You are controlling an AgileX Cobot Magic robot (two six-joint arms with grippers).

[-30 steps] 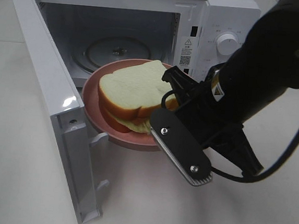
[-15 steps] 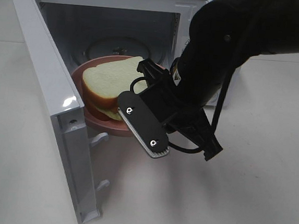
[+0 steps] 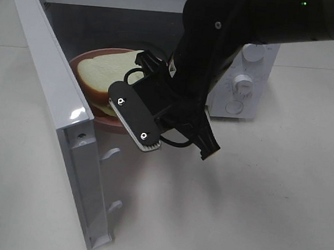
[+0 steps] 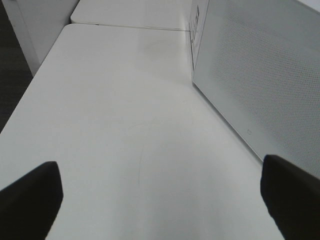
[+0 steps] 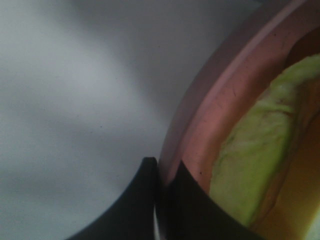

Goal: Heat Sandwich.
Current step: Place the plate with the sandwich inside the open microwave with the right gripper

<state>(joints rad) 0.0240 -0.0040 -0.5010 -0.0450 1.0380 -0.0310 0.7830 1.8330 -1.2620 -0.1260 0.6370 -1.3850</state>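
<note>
The sandwich point(image 3: 103, 72), thick white bread with a tan crust, lies on a round pink plate point(image 3: 82, 58) inside the mouth of the open microwave point(image 3: 245, 62). My right gripper point(image 3: 145, 64) is shut on the plate's near rim, and its black arm hides the oven's right half. In the right wrist view the fingertips point(image 5: 150, 172) pinch the pink rim point(image 5: 220, 100), with the yellow-green filling point(image 5: 250, 165) just beyond. My left gripper point(image 4: 160, 200) stands open over bare table, holding nothing.
The microwave door point(image 3: 53, 91) is swung wide open toward the front left, beside the plate. The dials point(image 3: 241, 83) are on the oven's right. The left wrist view shows the microwave's perforated side wall point(image 4: 260, 75) and white tabletop point(image 4: 115, 115).
My right arm has carried the plate with the sandwich left and back, from in front of the opening into the microwave cavity. The left gripper has not moved.
</note>
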